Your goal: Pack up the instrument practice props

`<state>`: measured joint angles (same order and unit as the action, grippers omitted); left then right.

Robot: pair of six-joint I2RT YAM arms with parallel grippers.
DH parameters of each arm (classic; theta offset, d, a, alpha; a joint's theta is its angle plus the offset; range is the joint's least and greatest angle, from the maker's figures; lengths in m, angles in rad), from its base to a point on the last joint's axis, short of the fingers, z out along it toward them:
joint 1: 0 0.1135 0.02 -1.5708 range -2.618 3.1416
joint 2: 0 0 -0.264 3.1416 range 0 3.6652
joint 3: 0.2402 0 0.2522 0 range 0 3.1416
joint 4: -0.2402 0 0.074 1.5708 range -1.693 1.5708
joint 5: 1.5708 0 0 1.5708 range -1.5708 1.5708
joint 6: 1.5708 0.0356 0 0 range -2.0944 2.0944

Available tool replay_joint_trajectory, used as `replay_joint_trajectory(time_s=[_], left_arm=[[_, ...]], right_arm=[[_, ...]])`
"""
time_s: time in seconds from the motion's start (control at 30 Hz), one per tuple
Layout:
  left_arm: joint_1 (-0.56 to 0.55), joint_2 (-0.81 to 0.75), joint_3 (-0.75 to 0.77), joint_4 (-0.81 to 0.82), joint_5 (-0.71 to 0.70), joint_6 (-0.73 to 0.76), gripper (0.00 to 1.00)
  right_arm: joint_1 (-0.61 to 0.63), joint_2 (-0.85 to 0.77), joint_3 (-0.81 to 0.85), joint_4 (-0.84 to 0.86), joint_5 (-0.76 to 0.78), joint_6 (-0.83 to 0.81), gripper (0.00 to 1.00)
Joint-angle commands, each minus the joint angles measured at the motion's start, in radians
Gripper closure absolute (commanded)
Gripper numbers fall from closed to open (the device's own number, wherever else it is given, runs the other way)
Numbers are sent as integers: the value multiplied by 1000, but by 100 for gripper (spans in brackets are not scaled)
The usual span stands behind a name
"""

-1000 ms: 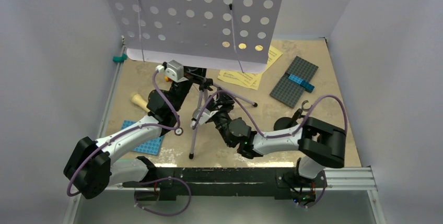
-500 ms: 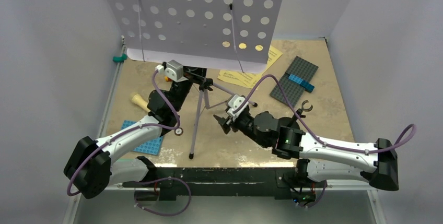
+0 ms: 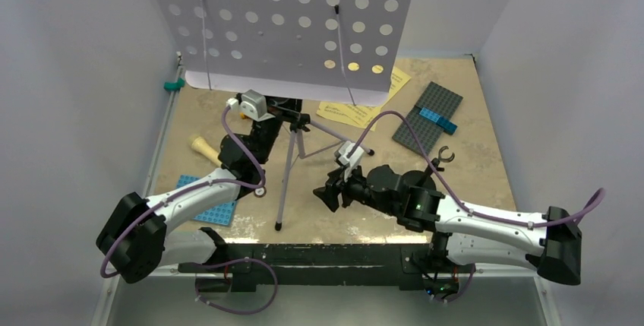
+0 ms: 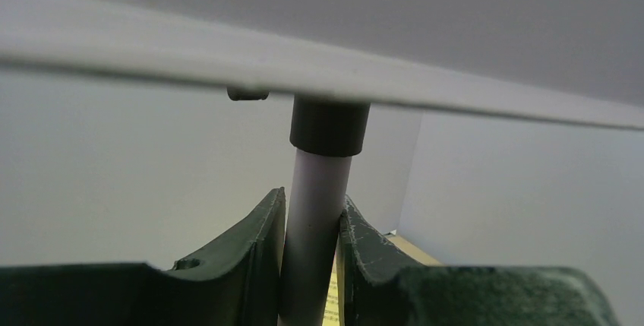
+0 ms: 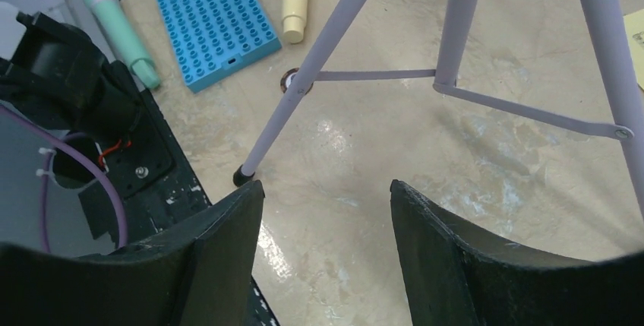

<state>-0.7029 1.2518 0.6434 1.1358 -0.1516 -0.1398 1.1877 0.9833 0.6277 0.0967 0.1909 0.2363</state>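
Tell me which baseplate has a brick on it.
The grey baseplate at back right carries a blue brick; the blue baseplate at front left is bare.

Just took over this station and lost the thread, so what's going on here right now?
The left gripper is clamped on the music stand at its pole, just beneath the perforated desk. The stand is upright on its tripod legs. The right gripper is open and empty, hovering low over the table near those legs. The yellow sheet-music pages lie beyond the stand and the cream microphone lies at the left; neither is packed yet.
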Motion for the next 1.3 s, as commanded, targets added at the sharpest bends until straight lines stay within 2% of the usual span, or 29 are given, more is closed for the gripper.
replay_joint_trajectory(time_s=[0.0,0.17,0.27,0.47,0.67,0.73,0.9,1.03,1.1,1.27], left_arm=[[-58,137,-153,-514,-19,-215,100],[-65,43,-167,-532,-48,-210,100],[-70,-16,-169,-529,-54,-187,100],[-87,-38,-174,-532,-61,-179,100],[-100,-67,-222,-515,-76,-195,100],[-101,-89,-242,-524,-87,-197,100],[-114,-129,-325,-527,-117,-260,100],[-128,-140,-353,-529,-135,-286,100],[-136,-151,-345,-550,-149,-286,100],[-170,-170,-329,-646,-200,-310,100]], right_arm=[[-79,-34,-18,52,-98,123,34],[-292,-73,-54,102,-307,355,29],[-403,-23,-13,144,-474,509,27],[-471,157,145,245,-702,712,26],[-488,252,183,414,-808,874,29],[-488,236,166,404,-789,838,30],[-487,139,115,236,-663,555,33],[-463,106,44,229,-579,378,40],[-417,94,13,247,-512,279,41],[-215,87,-61,359,-286,53,41]])
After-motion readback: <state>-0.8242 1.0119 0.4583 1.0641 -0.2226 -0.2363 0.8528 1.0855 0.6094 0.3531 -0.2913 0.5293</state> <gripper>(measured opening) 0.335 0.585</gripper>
